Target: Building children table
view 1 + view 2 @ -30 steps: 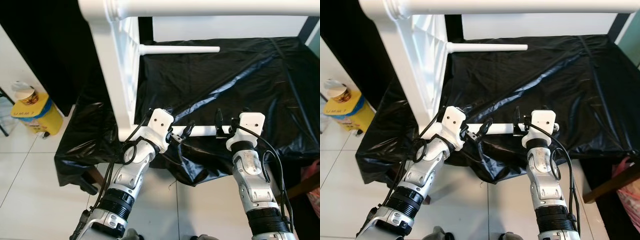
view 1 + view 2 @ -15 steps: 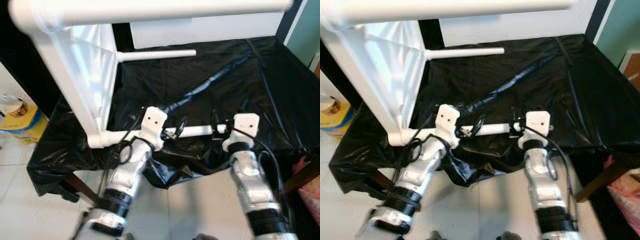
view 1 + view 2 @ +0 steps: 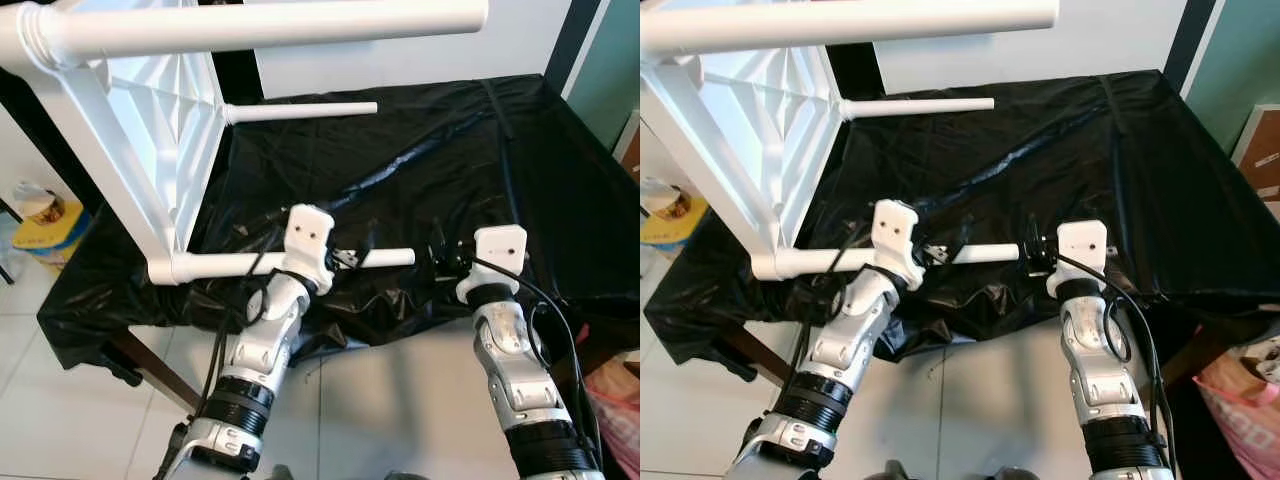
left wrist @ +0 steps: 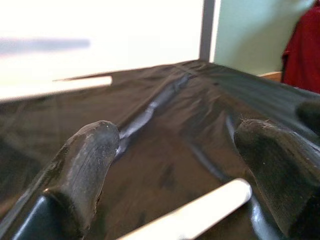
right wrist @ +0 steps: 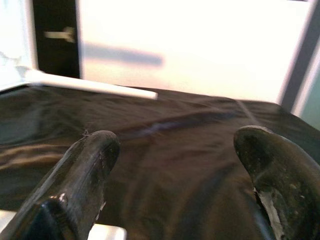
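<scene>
The white children's table [image 3: 150, 130] lies on its side on black sheeting [image 3: 480, 150], its round legs pointing right. One leg [image 3: 260, 25] runs across the top, another [image 3: 300, 108] lies at the back. My left gripper [image 3: 352, 256] is open astride the near leg [image 3: 220, 265], close to its free tip [image 4: 200, 210]. The right gripper [image 3: 440, 258] is open just past that tip, and the leg's end [image 5: 107, 232] shows by one finger [image 5: 90, 165]. Nothing is clamped.
The sheet-covered surface drops off at its front edge [image 3: 380, 335] to a tiled floor. A yellow tub [image 3: 45, 215] stands at the left, a pink bag [image 3: 615, 385] and a brown box [image 3: 1262, 150] at the right.
The head view has swung, shifting the whole scene. The near leg's tip, earlier between the right gripper's fingers, now ends just short of them. The left gripper stays on that leg.
</scene>
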